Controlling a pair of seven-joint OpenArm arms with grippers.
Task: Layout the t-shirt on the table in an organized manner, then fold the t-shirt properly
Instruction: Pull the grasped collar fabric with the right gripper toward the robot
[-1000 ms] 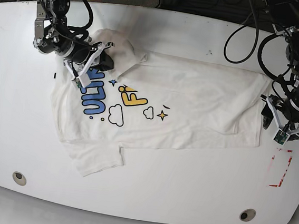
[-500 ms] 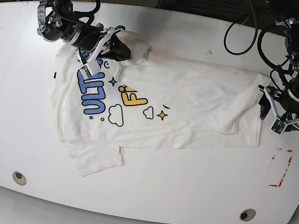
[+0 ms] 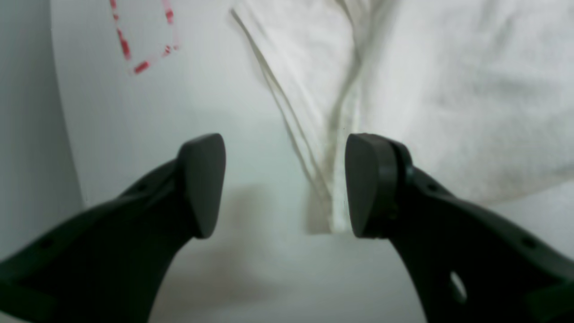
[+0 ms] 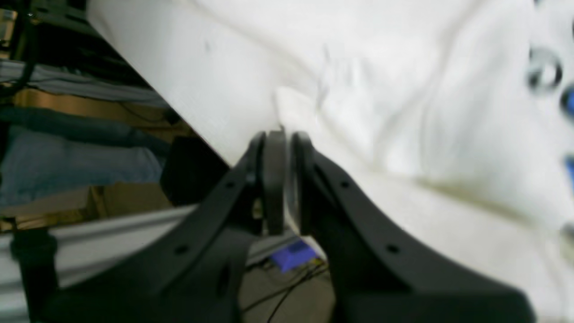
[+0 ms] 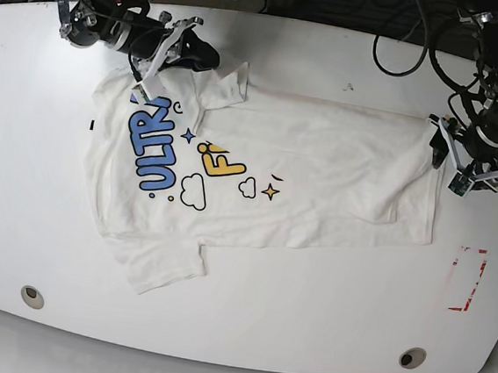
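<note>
- Right gripper (image 5: pixel 191 56), black-fingered, is clamped on a fold of the soft white cotton t-shirt (image 5: pixel 321 171) at its far sleeve, near the far edge of the table; the right wrist view shows the jaws pressed nearly together with cloth pinched between them.
- Left gripper (image 3: pixel 282 184) hangs with its jaws spread and nothing between them, poised over the shirt's hem corner (image 3: pixel 332 211), one pad above the cloth edge and the other over bare tabletop.
- Most of the shirt lies flat across the middle of the glossy white table (image 5: pixel 305 333), printed side up, with blue and yellow lettering (image 5: pixel 160 143) showing; the near sleeve (image 5: pixel 166 267) lies spread toward the front.
- Beside the hem, a red tape rectangle (image 5: pixel 467 278) marks the table, apart from the cloth.
- Judged from its look, the fabric is light and limp: it will drape, wrinkle and slide easily on the slick surface.
- Hems, sleeve ends and corners look like the best holds, since doubled seams give the pads something firm.
</note>
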